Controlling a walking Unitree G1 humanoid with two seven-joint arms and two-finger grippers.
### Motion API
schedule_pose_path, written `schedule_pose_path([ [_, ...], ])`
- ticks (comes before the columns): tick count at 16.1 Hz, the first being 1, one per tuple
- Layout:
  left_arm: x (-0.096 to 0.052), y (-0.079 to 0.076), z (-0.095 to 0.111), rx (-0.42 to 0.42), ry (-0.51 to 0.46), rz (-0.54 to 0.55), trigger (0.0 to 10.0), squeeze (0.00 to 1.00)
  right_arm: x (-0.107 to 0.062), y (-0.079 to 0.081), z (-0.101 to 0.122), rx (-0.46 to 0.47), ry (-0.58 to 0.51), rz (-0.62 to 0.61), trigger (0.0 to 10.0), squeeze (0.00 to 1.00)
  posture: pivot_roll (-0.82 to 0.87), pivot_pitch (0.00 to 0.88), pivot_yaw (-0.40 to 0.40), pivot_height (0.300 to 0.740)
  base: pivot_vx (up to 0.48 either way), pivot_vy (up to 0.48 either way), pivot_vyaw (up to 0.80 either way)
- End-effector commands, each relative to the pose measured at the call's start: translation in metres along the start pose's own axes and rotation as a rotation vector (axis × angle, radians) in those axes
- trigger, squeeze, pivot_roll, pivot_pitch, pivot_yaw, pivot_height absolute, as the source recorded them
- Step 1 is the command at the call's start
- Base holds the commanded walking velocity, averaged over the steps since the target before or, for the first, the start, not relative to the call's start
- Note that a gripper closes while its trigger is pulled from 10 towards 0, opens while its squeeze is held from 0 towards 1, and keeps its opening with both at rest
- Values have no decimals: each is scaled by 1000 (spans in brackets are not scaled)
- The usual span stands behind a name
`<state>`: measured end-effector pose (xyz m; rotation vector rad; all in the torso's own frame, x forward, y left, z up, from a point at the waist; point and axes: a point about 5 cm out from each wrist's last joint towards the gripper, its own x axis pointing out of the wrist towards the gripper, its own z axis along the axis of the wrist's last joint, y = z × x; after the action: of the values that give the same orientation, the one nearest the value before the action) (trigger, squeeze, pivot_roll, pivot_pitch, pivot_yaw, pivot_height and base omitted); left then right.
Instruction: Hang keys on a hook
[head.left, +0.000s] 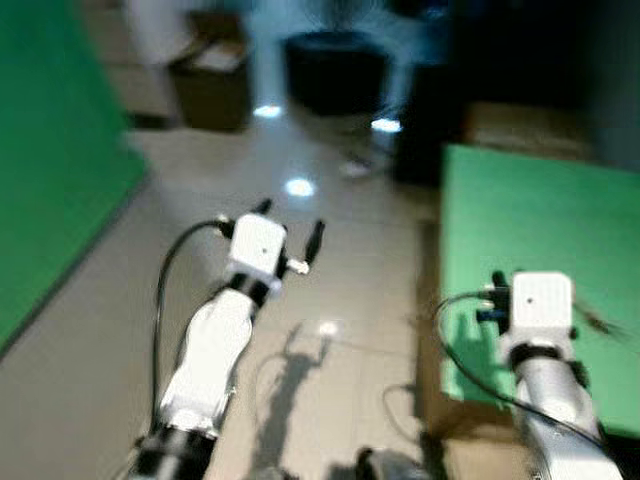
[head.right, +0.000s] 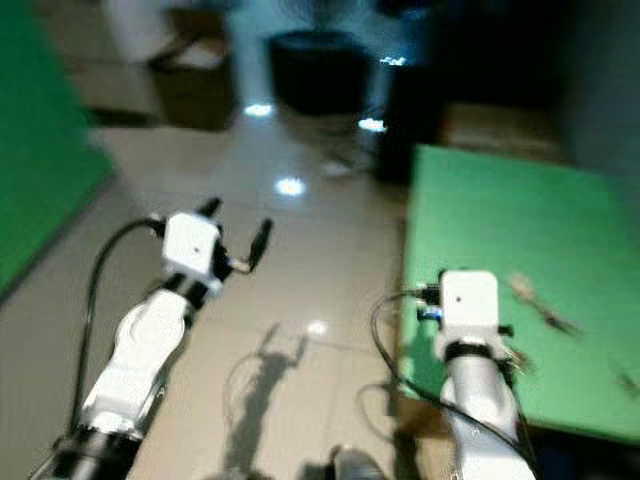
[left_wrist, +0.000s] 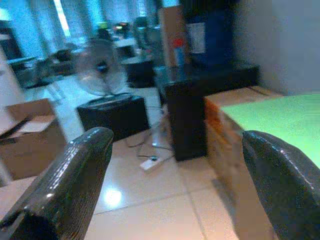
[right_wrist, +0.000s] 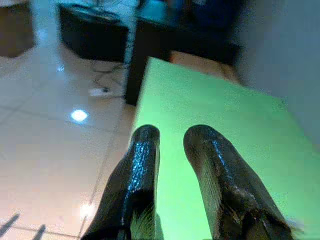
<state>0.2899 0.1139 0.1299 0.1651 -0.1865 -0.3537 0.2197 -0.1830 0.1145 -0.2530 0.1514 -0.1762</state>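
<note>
Two grippers are raised over a tiled floor and a counter. Left gripper (head.left: 290, 232) is spread wide and empty; right gripper (right_wrist: 172, 150) is nearly pressed together, at the green counter (head.right: 480, 220). Keys (head.right: 540, 303) lie on the counter, blurred. Risk: blur could spoil the reach.

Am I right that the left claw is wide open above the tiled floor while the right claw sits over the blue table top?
Not quite: the table top is green, not blue, as the right wrist view shows. The rest holds: the left claw is wide open above the glossy tiled floor, and the right claw sits over that table top.
</note>
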Motion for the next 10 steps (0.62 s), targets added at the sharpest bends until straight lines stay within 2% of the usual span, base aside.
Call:
schedule_pose_path([
  [1,0,-1,1,-6,-9,10,10000,0,-1,-4,-1,-14,14,-8,10000,0,-215,102,67,740,0,-412,-800],
  [10,-5,1,2,11,-23,11,10000,0,9,-1,6,-51,-42,35,10000,0,-205,106,65,740,0,-430,-800],
])
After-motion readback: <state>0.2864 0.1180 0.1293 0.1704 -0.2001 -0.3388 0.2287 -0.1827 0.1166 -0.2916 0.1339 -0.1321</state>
